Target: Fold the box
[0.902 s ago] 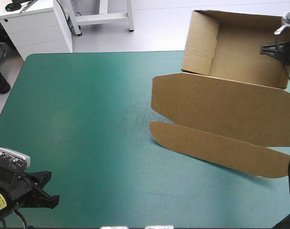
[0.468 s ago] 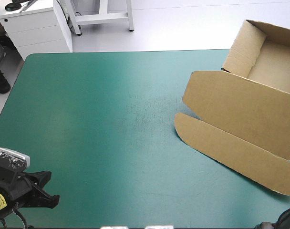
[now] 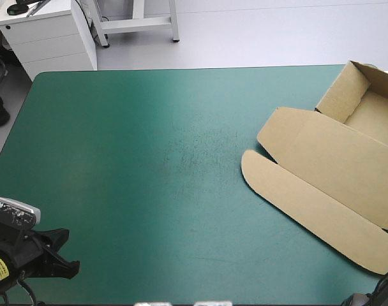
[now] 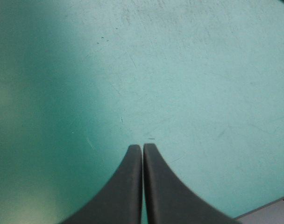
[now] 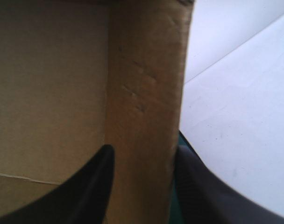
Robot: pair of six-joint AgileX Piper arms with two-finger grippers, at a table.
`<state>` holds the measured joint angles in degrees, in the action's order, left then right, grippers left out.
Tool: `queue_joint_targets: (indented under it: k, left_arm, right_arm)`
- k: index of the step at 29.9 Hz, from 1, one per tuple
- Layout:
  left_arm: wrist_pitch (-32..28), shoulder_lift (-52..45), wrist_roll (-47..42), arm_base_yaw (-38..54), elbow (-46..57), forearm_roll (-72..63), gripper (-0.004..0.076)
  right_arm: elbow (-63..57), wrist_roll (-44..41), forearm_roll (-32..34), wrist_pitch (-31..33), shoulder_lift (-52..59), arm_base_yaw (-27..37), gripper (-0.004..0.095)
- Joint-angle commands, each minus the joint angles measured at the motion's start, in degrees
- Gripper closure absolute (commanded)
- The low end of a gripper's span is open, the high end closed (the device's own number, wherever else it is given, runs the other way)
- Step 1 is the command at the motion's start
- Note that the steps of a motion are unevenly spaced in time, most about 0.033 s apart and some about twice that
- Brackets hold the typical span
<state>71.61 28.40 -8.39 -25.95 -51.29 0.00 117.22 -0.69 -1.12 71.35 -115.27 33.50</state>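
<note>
The brown box lies at the table's right side as an open tray with its lid and front flap flat on the teal-green cover. Part of it runs out of the high view on the right. In the right wrist view a raised wall of the box stands between the black fingers of my right gripper, which is opening. That gripper does not show in the high view. My left gripper is held raised near the table's front left corner. It is shut with nothing in it, over bare cover.
The teal-green cover stretches bare from the left edge to the box. A white cabinet and a table frame stand on the floor beyond the far edge. The box's tray sits by the far right corner.
The box has slid and turned toward the right edge and come down onto the table. The right gripper has gone out of the high view with it. The left arm has stayed still.
</note>
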Motion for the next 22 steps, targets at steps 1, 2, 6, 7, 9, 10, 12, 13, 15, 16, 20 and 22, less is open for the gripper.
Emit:
queue_joint_targets:
  k: [1,2,6,7,9,10,12,13,15,16,20,22]
  left_arm:
    - [-0.6,0.5,0.0,-0.3,-1.3,-1.1,0.0734]
    - [-0.6,0.5,0.0,-0.3,-1.3,-1.4,0.0733]
    - [-0.6,0.5,0.0,-0.3,-1.3,-1.5,0.0734]
    - [-0.6,0.5,0.0,-0.3,-1.3,-1.5,0.0734]
    - [-0.6,0.5,0.0,-0.3,-1.3,-1.5,0.0734]
    - [-0.6,0.5,0.0,-0.3,-1.3,-1.5,0.0734]
    - [-0.6,0.5,0.0,-0.3,-1.3,-1.3,0.0734]
    - [-0.7,0.5,0.0,-0.3,-1.3,-1.0,0.0734]
    - [-0.7,0.5,0.0,-0.3,-1.3,-0.4,0.0734]
    - [-0.7,0.5,0.0,-0.3,-1.3,0.0,0.0734]
    - [-1.6,0.5,0.0,-0.3,-1.3,0.0,0.0734]
    - [-3.1,0.5,0.1,-0.3,-1.3,0.3,0.0734]
  right_arm:
    - [1.7,0.7,-0.4,0.5,3.4,0.5,0.0204]
    - [1.7,0.7,-0.1,0.5,3.4,0.5,0.0144]
    - [1.7,0.7,0.5,0.5,4.7,0.5,0.0096]
    - [1.7,0.7,0.5,0.5,5.3,0.5,0.0096]
    - [1.7,0.7,0.5,0.5,7.3,0.5,0.0113]
    - [1.7,0.7,0.5,0.5,8.4,0.5,0.0136]
    - [1.7,0.7,-0.7,0.5,11.4,0.5,0.0217]
    - [1.7,0.7,-1.6,0.5,13.1,0.5,0.0263]
    - [1.7,1.1,-4.3,0.5,16.8,0.5,0.0409]
    - [1.7,1.2,-6.1,0.5,18.4,0.5,0.0476]
    - [1.7,4.4,-14.6,0.5,26.1,-0.1,0.0831]
    - [1.7,6.0,-17.5,0.5,29.6,-1.3,0.0917]
